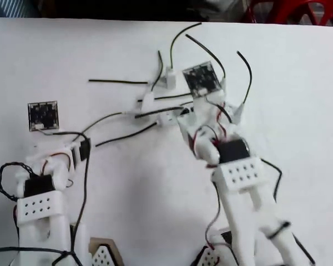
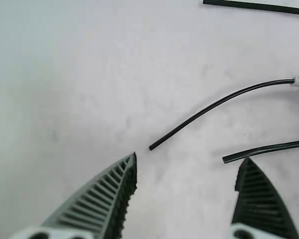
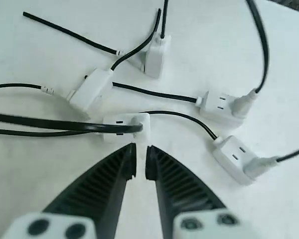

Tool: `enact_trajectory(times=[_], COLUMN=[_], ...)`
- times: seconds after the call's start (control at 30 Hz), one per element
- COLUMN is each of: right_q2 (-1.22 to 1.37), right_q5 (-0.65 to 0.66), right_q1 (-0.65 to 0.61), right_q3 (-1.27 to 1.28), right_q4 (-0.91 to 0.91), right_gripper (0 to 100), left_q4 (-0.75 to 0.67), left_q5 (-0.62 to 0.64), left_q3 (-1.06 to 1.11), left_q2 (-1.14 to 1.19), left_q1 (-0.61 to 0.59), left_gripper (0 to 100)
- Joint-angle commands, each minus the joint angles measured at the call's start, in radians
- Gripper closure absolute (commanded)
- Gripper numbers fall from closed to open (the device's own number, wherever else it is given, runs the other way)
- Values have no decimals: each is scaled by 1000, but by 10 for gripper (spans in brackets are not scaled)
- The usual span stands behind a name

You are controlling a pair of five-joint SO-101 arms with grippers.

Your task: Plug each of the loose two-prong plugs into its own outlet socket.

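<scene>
Five white sockets lie in a cluster on the table (image 1: 299,66). Two of them, the plugged sockets (image 3: 218,103), each have a pale plug (image 3: 245,102) seated in one end. The near socket (image 3: 120,128) sits just ahead of the right gripper (image 3: 141,149), almost touching its tips. A thick black cable (image 3: 65,123) meets this socket's face, and I cannot tell whether a plug is seated there. The gripper's fingers are nearly together, with only a slit between them and nothing held. The far sockets (image 3: 154,56), two in number, lie beyond. The left gripper (image 2: 189,158) is spread wide over bare table, with two loose cable ends (image 2: 150,147) lying just in front of it.
</scene>
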Motion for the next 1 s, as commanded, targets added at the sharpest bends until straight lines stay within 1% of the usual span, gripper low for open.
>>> enact_trajectory(times=[0.0,0.13,0.23,0.33,0.5,0.63,0.73,0.8,0.97], right_q2=[-205,-361,-437,-475,-515,-559,-619,-673,-839], right_q5=[-11,-11,-11,-9,-9,-11,-11,-11,-11], right_q1=[30,71,104,114,116,116,116,116,116], right_q3=[57,163,241,302,388,454,516,559,663], right_q4=[51,88,85,85,85,88,90,90,91], right_gripper=[971,968,967,967,967,971,971,971,969], left_q4=[-23,-5,17,20,25,118,186,206,210], left_q5=[0,5,8,6,3,3,2,2,0], left_q3=[-6,-25,-11,55,183,218,219,219,259], left_q2=[-22,-28,-90,-209,-464,-621,-688,-713,-757], left_q1=[2,16,25,54,58,62,62,67,131], left_gripper=[683,679,679,679,679,679,679,679,679])
